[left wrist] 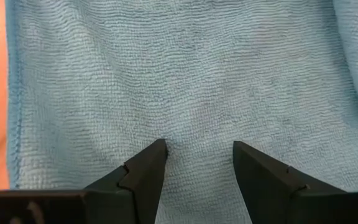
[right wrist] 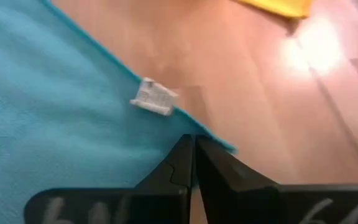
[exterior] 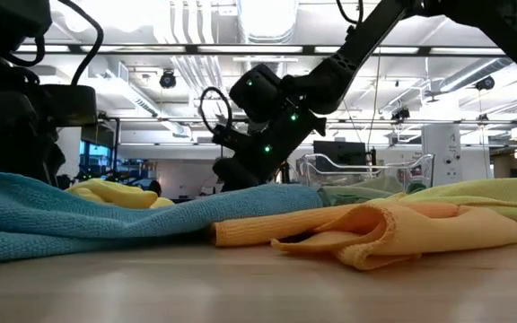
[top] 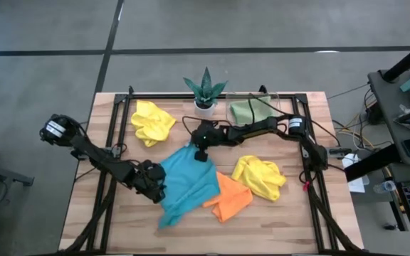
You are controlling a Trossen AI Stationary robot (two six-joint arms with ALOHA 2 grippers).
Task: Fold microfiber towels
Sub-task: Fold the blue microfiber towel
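Blue towel (top: 184, 186) is the one in work. It lies mid-surface, long axis running diagonally from the near-left corner up toward the plant (top: 205, 89).

Left side: left gripper (top: 152, 182) sits over the towel's left edge. Left wrist view shows its jaws apart, tips down on or just above flat cloth, hem just to one side. Nothing between the jaws, so no grip yet.

Orange towel (top: 231, 198) is bunched just beside the blue one on its right, edges touching or overlapping. One yellow towel (top: 260, 176) is crumpled right of that.

Far end: right gripper (top: 201, 151) is at the blue towel's far corner. Jaws together. Right wrist view puts the tips right at the hem by the white care tag (right wrist: 155, 98); they look pinched on the corner, but I can't confirm cloth between them.

Key relation: the two grippers sit at different points along the towel's long axis, right on the far corner, left partway along the left edge. Judgement: a fold along that axis needs the left to close on its edge first. Left is nearer the free near corner.

Beyond: second yellow towel (top: 151, 122) far left, green towel (top: 248, 110) far right beside the plant. Both untouched, the yellow crumpled and the green folded.
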